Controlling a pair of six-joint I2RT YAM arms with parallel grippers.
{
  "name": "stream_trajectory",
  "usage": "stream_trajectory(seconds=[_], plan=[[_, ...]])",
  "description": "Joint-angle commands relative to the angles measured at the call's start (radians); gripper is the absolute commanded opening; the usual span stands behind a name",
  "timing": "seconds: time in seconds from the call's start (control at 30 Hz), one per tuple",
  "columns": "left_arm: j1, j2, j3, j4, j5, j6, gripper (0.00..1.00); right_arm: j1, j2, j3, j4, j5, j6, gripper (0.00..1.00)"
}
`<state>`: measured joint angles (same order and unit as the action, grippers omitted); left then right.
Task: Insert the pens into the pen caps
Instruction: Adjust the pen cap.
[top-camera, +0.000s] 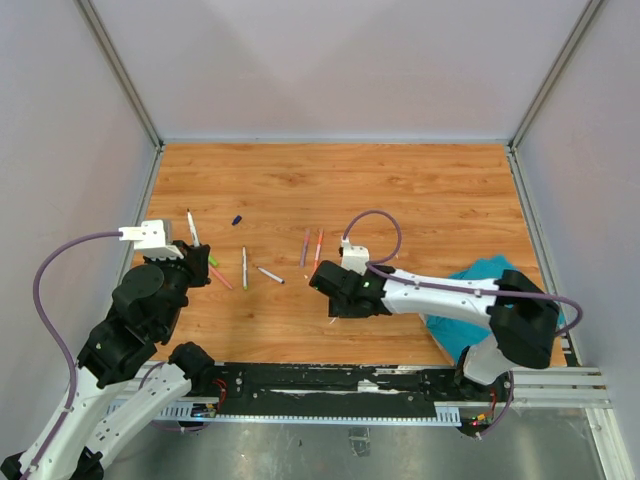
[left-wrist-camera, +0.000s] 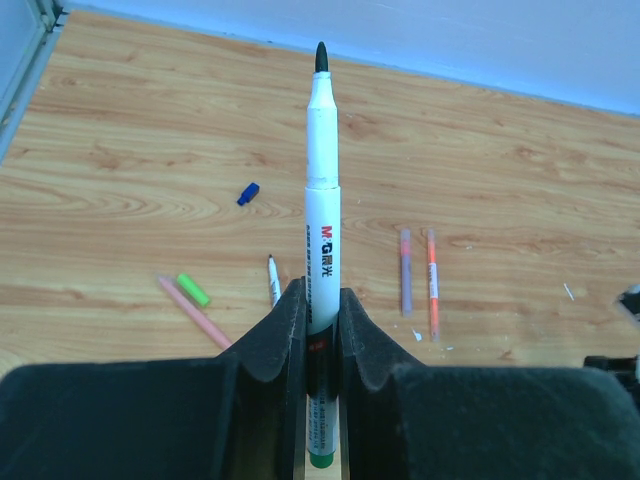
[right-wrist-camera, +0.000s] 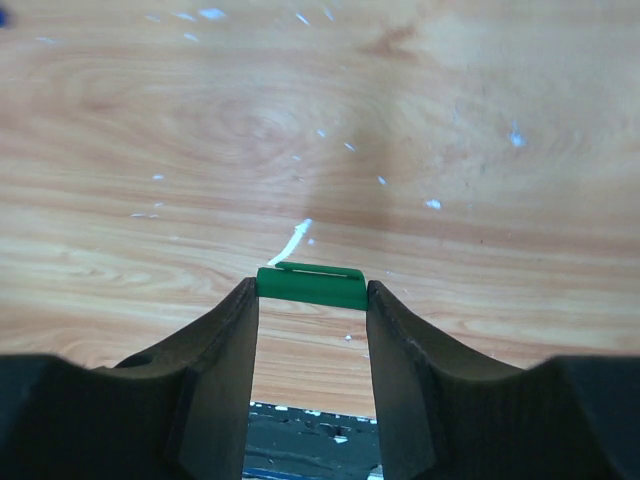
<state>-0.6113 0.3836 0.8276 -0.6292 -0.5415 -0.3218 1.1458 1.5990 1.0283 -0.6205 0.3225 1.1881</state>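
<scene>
While the wooden table (top-camera: 400, 190) is carrying the teal cloth (top-camera: 470, 300) on its right, the left gripper (left-wrist-camera: 320, 300) is clamping a white green-ended marker pen (left-wrist-camera: 322, 180) (tip pointing outward). The right gripper (right-wrist-camera: 312, 300) is pinching the green cap (right-wrist-camera: 310, 286) between its fingertips, and a dark blue cap (left-wrist-camera: 247, 193) is lying apart.

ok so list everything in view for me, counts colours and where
green pen: one, white barrel, green end, clamped in left gripper
pink pen: one, pink, table left
pale pens: two, greyish, left of centre
purple pen, orange pen: one each, side by side, centre
dark blue cap: one, behind the pens
light green cap: one, beside pink pen
dark green cap: one, between right gripper's fingers
cloth: one, teal, right side
table: one, wood
left gripper: black, shut on green pen
right gripper: black, closed on dark green cap
</scene>
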Motion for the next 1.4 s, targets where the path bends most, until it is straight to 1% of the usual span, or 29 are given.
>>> stream_trajectory(seconds=[0.0, 0.07, 0.13, 0.2, 0.23, 0.33, 0.43, 0.5, 0.77, 1.0, 1.13, 1.27, 1.37], plan=[[0.008, -0.011, -0.006, 0.034, -0.014, 0.007, 0.01, 0.009, -0.15, -0.065, 0.21, 0.081, -0.385, 0.19], [0.008, -0.01, -0.006, 0.035, -0.012, 0.007, 0.0, 0.009, -0.198, -0.098, 0.304, 0.033, -0.584, 0.2], [0.008, -0.009, -0.005, 0.036, -0.01, 0.007, 0.0, 0.009, -0.235, -0.123, 0.362, -0.032, -0.766, 0.2], [0.008, -0.008, -0.005, 0.035, -0.009, 0.009, 0.0, 0.009, -0.252, -0.132, 0.375, -0.108, -0.921, 0.18], [0.008, -0.006, -0.005, 0.035, -0.009, 0.009, 0.0, 0.009, -0.255, -0.129, 0.365, -0.17, -1.018, 0.18], [0.008, -0.005, -0.005, 0.036, -0.01, 0.009, 0.01, 0.009, -0.25, -0.114, 0.311, -0.312, -1.193, 0.14], [0.008, -0.002, -0.005, 0.036, -0.009, 0.009, 0.01, 0.009, -0.231, -0.1, 0.262, -0.365, -1.296, 0.12], [0.009, -0.002, -0.005, 0.037, -0.009, 0.009, 0.01, 0.009, -0.201, -0.076, 0.215, -0.38, -1.353, 0.11], [0.013, 0.006, -0.005, 0.037, -0.005, 0.01, 0.01, 0.009, -0.001, 0.057, 0.036, -0.433, -1.506, 0.11], [0.014, -0.002, -0.006, 0.037, -0.009, 0.009, 0.01, 0.009, 0.141, 0.126, -0.008, -0.405, -1.559, 0.18], [0.015, 0.001, -0.007, 0.037, -0.005, 0.01, 0.0, 0.009, 0.194, 0.14, -0.01, -0.388, -1.577, 0.2], [0.014, -0.004, -0.005, 0.036, -0.011, 0.008, 0.0, 0.008, 0.219, 0.147, -0.014, -0.409, -1.591, 0.26], [0.015, -0.007, -0.007, 0.034, -0.014, 0.008, 0.01, 0.008, 0.231, 0.143, -0.013, -0.416, -1.597, 0.35]])
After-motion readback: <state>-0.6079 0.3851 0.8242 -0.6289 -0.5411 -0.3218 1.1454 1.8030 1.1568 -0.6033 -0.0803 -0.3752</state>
